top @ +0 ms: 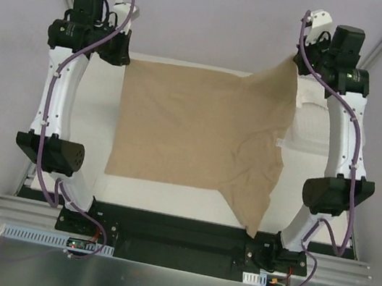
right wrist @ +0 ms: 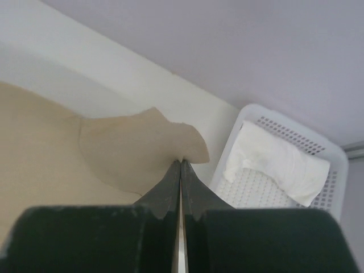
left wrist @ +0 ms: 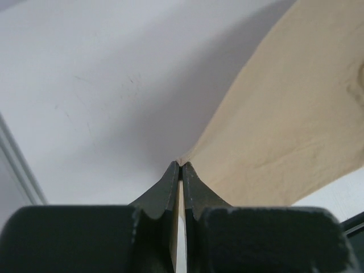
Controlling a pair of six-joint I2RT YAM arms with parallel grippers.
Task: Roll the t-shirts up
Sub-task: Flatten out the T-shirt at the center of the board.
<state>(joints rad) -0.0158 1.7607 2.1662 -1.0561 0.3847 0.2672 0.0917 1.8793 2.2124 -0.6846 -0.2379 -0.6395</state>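
Fingers (left wrist: 166, 196) tight on far corners of tan t-shirt (top: 194, 125)

T-shirt, tan (top: 193, 129): plain light-brown cloth with a small white label near its right edge. It is opened out flat over the white bench (top: 160, 196), its two far corners pinched in the closed left gripper (left wrist: 180, 165) and right gripper (right wrist: 181, 161). The right side is raised and wrinkled, trailing to the near edge. T-shirt, white (right wrist: 278, 162): a rolled bundle lying in the mesh basket (right wrist: 257, 187).
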